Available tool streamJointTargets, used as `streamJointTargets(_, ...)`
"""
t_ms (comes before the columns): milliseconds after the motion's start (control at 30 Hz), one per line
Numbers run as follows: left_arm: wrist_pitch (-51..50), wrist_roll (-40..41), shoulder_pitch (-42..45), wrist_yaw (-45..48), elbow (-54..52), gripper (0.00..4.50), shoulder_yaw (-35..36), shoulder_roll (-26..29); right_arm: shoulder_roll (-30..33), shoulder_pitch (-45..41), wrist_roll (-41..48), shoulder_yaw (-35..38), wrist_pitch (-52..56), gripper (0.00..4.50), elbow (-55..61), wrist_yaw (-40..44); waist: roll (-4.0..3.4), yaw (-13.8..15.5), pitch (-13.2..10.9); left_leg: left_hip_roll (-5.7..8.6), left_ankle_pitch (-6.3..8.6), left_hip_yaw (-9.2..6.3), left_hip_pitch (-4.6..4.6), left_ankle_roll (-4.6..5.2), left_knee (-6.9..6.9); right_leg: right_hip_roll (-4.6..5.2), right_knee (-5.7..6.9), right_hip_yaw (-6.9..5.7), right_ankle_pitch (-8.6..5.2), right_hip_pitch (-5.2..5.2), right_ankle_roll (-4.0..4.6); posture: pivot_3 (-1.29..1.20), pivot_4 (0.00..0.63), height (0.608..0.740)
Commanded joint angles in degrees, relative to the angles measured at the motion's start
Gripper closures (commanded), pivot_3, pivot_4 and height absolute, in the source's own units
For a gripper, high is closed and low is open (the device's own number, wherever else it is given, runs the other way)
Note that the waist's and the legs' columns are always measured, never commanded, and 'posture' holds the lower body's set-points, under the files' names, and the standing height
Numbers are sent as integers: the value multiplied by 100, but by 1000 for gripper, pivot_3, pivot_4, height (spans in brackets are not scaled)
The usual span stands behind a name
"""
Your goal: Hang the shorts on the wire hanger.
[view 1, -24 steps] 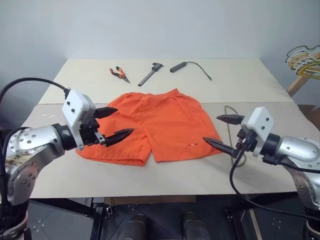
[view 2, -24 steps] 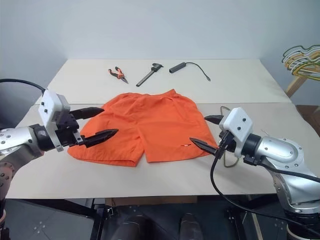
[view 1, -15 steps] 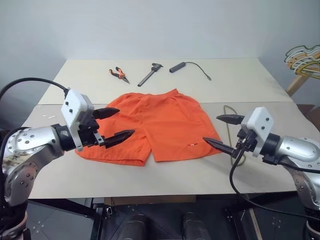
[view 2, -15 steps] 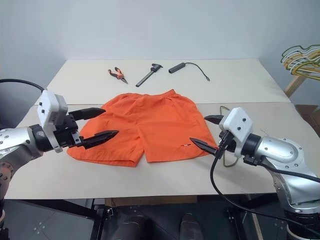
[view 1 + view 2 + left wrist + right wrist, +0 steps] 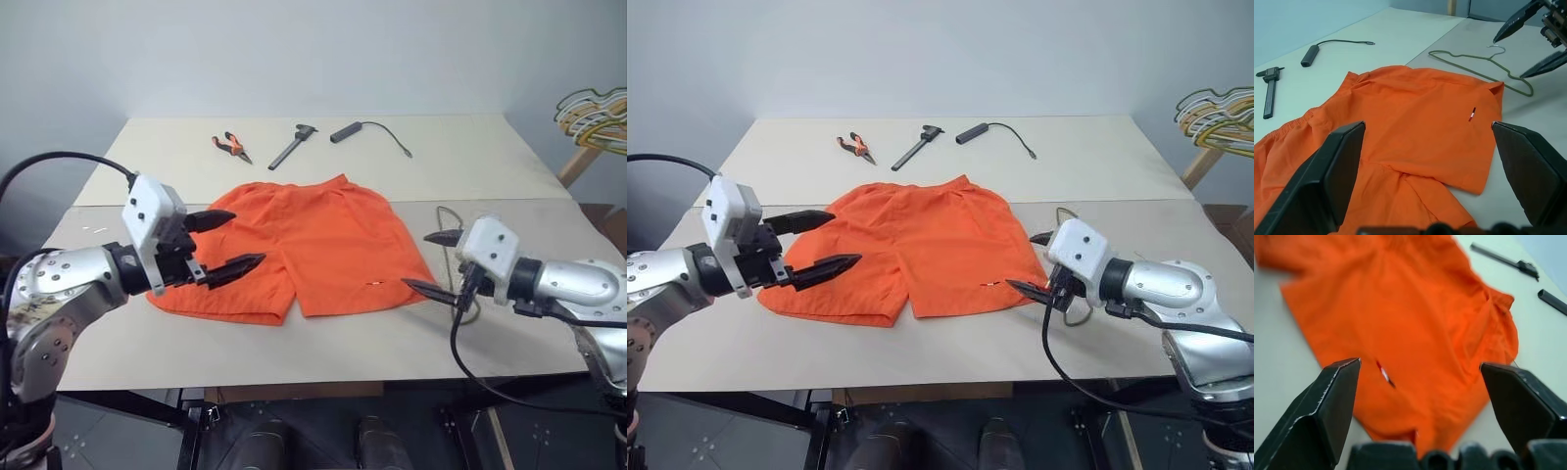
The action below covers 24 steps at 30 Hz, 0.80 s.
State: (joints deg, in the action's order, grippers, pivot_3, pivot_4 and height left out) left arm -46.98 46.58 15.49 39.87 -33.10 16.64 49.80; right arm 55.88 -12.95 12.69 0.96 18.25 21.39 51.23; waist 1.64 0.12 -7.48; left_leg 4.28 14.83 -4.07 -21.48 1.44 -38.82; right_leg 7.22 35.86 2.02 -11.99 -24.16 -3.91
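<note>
The orange shorts [image 5: 304, 245] lie flat in the middle of the table, waistband towards the far side, with a small white mark near the right leg hem. The thin wire hanger [image 5: 1475, 68] lies on the table just right of the shorts, partly behind my right hand. My left gripper [image 5: 248, 238] hovers open over the left leg of the shorts, nothing between its fingers. Open and empty too, my right gripper [image 5: 415, 260] hangs at the shorts' right leg hem, pointing left, close to the hanger.
At the far side of the table lie orange-handled pliers [image 5: 231, 145], a caliper [image 5: 294, 145] and a black cable with a plug [image 5: 364, 130]. A bunch of yellow, white and green hangers [image 5: 596, 106] sits on a wooden stand off the table's right.
My right hand has rolled and sunk a little toward the table beside the shorts' right hem. The left gripper has stayed where it was.
</note>
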Motion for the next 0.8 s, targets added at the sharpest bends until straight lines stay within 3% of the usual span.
streamJointTargets(33,118,-3,53,-26,-159,9,-34,-24,441,-52,-796,-222,-1708,0,-581,514,0,-21,0,0,2,3,0,2,-1,0,-1,2,0,0,-1,-38,84,740)
streamJointTargets(233,197,-60,178,37,-59,9,-190,-27,408,-316,-1422,-730,-2866,0,-1429,818,1,-149,0,-13,10,17,9,-1,-4,-11,-1,20,2,2,0,-50,84,740)
streamJointTargets(467,242,-141,254,86,-32,9,-303,-62,-354,-1317,-2994,-1610,-3961,0,-3074,-43,2,-306,1,-22,14,59,35,1,-4,-18,1,52,15,9,-1,-46,85,740)
streamJointTargets(567,239,-149,279,102,-30,0,-316,-71,-524,-1696,-3565,-1898,-4436,592,-3792,-443,2,-309,1,-21,15,62,33,3,-4,-18,0,55,15,4,-2,-45,85,740)
streamJointTargets(800,240,-154,204,82,-107,0,-260,-71,-709,-2165,-4189,-2313,-5246,3068,-4623,-846,9,-296,5,-22,18,65,35,1,-5,-19,-2,61,17,6,-2,-26,82,740)
